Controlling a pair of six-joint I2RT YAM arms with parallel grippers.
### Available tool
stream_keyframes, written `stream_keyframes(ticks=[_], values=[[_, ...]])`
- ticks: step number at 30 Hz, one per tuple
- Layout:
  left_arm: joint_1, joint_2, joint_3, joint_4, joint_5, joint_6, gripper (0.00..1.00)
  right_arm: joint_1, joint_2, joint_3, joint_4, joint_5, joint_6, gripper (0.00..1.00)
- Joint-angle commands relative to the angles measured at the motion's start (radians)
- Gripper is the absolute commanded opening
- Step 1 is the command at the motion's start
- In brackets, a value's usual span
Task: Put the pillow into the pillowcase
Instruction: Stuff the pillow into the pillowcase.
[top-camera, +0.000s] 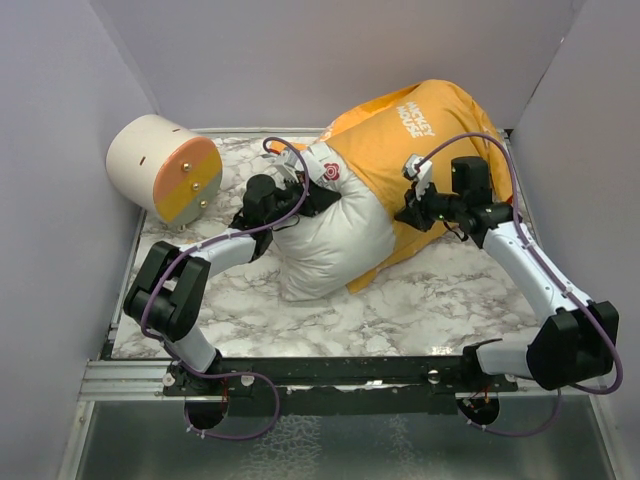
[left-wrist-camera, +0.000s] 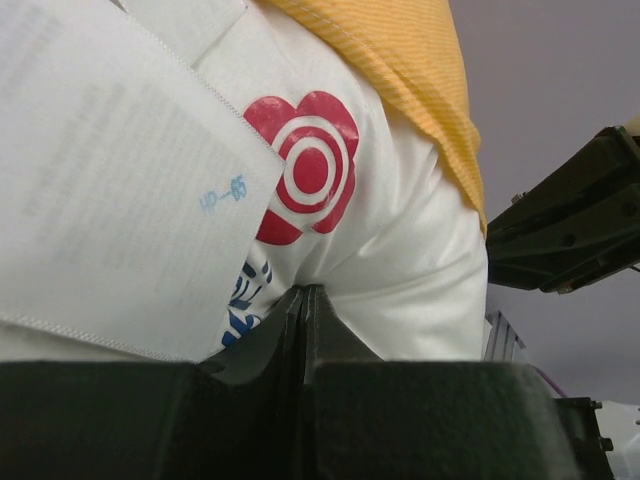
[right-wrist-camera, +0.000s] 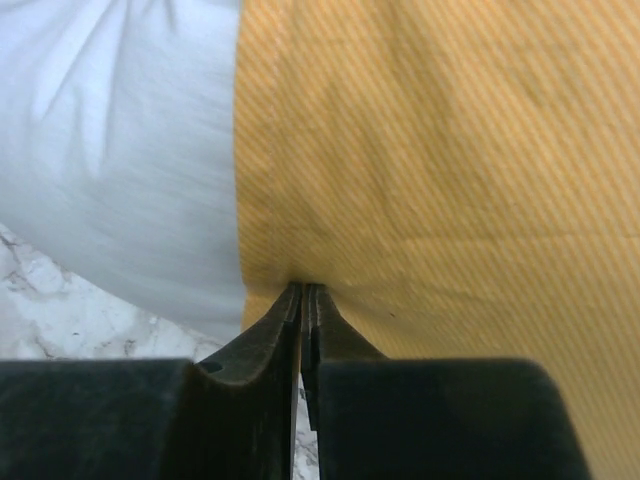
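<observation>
Roughly half inside the thin, limp case (top-camera: 430, 130) on the table (top-camera: 420, 310), the soft, likely light pillow (top-camera: 330, 245) is pinched beside its label (left-wrist-camera: 310, 170) by the left gripper (left-wrist-camera: 305, 300), while the right gripper (right-wrist-camera: 302, 295) clamps the case's hem.

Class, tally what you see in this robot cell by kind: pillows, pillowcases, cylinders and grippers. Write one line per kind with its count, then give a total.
Pillows: 1, the white pillow
Pillowcases: 1, the orange-yellow pillowcase
Cylinders: 1, the cream-and-orange cylinder
Grippers: 2, the left gripper and the right gripper
Total: 5
</observation>
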Motion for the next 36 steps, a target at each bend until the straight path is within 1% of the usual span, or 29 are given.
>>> stream_keyframes(ticks=[1,3,5,6,8,9,10,11,12,15,18,23,30,33,36], values=[[-0.045,0.054,-0.038,-0.111,0.088,-0.022,0.03,0.007,0.019,0.057,-0.037,-0.207,-0.035,0.03],[-0.047,0.053,-0.032,-0.111,0.096,-0.022,0.03,0.017,0.029,0.097,-0.068,-0.276,-0.048,0.02],[-0.047,0.053,-0.032,-0.115,0.098,-0.021,0.03,0.025,0.040,0.140,-0.094,-0.277,-0.048,0.03],[-0.047,0.054,-0.032,-0.116,0.097,-0.017,0.03,0.026,0.039,0.155,-0.098,-0.253,-0.043,0.06],[-0.047,0.049,-0.038,-0.116,0.096,-0.015,0.04,0.026,0.025,0.169,-0.096,-0.177,-0.037,0.27],[-0.047,0.048,-0.040,-0.114,0.095,-0.015,0.04,0.026,0.013,0.165,-0.086,-0.129,-0.037,0.35],[-0.047,0.047,-0.044,-0.110,0.095,-0.016,0.04,0.026,-0.003,0.157,-0.073,-0.083,-0.033,0.42],[-0.047,0.046,-0.049,-0.105,0.095,-0.018,0.04,0.026,-0.018,0.145,-0.058,-0.035,-0.030,0.47],[-0.047,0.046,-0.051,-0.099,0.096,-0.021,0.04,0.026,-0.029,0.135,-0.042,0.023,-0.027,0.50],[-0.047,0.044,-0.061,-0.082,0.100,-0.034,0.05,0.026,-0.044,0.096,0.001,0.164,-0.032,0.54],[-0.051,0.040,-0.063,-0.070,0.103,-0.048,0.05,0.031,-0.024,0.067,0.008,0.191,-0.027,0.57],[-0.071,0.029,-0.069,-0.062,0.102,-0.059,0.06,0.044,0.015,0.048,0.008,0.136,-0.032,0.58],[-0.077,0.017,-0.124,0.004,0.102,-0.101,0.06,0.046,0.036,0.060,-0.002,0.083,-0.037,0.58],[-0.082,0.023,-0.129,0.017,0.113,-0.107,0.06,0.045,0.053,0.083,-0.032,0.009,-0.066,0.58],[-0.082,0.020,-0.144,0.030,0.116,-0.114,0.06,0.046,0.060,0.105,-0.058,-0.059,-0.076,0.68]])
